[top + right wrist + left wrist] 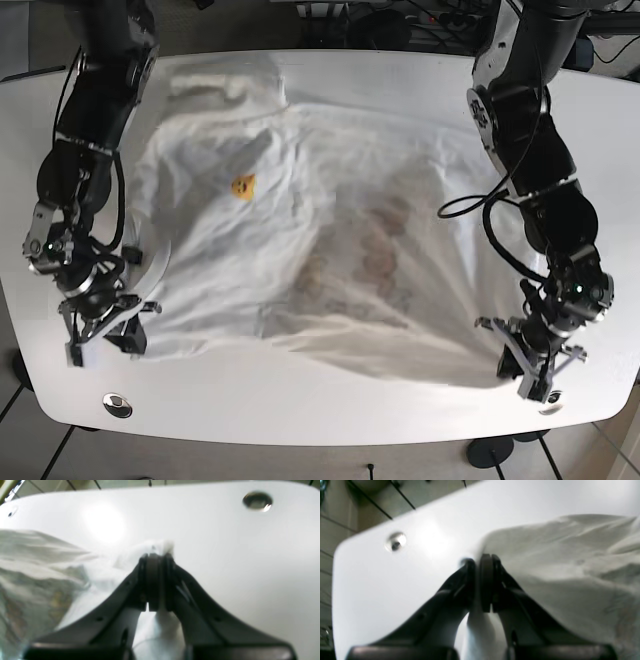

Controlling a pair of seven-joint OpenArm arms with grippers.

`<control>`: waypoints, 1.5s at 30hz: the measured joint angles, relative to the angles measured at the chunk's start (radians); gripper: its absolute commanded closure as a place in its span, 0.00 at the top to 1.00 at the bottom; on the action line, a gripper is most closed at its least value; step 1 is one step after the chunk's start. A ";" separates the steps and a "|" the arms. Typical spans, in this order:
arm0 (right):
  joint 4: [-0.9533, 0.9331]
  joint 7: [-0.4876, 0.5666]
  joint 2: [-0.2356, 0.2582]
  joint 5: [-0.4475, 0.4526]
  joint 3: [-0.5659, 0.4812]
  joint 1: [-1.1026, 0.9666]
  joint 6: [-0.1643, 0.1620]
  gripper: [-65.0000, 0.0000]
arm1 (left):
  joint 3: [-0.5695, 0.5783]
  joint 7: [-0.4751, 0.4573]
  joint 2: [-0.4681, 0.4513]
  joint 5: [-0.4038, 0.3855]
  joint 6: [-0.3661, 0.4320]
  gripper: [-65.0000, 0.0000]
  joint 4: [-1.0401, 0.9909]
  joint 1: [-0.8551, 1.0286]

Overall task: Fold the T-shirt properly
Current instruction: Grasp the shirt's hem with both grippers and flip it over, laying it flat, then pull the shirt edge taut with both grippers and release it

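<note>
The T-shirt (pixel 320 240) lay spread across the white table (pixel 330 415), not yet folded. The left gripper (pixel 528 362) and right gripper (pixel 102 322) were each clamped on 1 near corner; every fold seemingly remained.

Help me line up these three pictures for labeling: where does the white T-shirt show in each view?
Left wrist: T-shirt fills the right half, its edge pinched in the left gripper.
Right wrist: T-shirt lies at left, its corner clamped in the right gripper.
Base: T-shirt spreads across the middle of the table.
Shared landmark: the white table.
</note>
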 measured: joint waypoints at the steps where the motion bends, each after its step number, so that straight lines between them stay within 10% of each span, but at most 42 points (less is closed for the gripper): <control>1: -0.027 -0.009 0.013 0.005 -0.003 0.049 0.002 0.03 | 0.008 0.001 0.000 0.000 0.002 0.00 -0.006 -0.042; 15: -0.211 -0.055 0.134 0.024 -0.108 0.642 0.018 0.03 | -0.002 -0.001 -0.053 -0.004 0.012 0.00 -0.062 -0.445; 24: 0.087 -0.125 0.042 0.024 0.098 0.006 0.023 0.03 | -0.160 -0.026 -0.031 -0.012 -0.029 0.00 0.071 0.048; 29: 0.116 -0.106 -0.029 0.007 0.197 -0.333 0.087 0.03 | -0.193 -0.117 0.001 -0.005 -0.031 0.00 0.122 0.389; 43: 0.282 -0.011 -0.086 0.019 0.206 -0.789 0.114 0.03 | -0.248 -0.141 -0.058 -0.192 -0.026 0.00 0.346 0.845; 45: 0.301 -0.009 -0.100 0.019 0.205 -0.820 0.146 0.03 | -0.249 -0.116 -0.055 -0.193 -0.029 0.14 0.407 0.900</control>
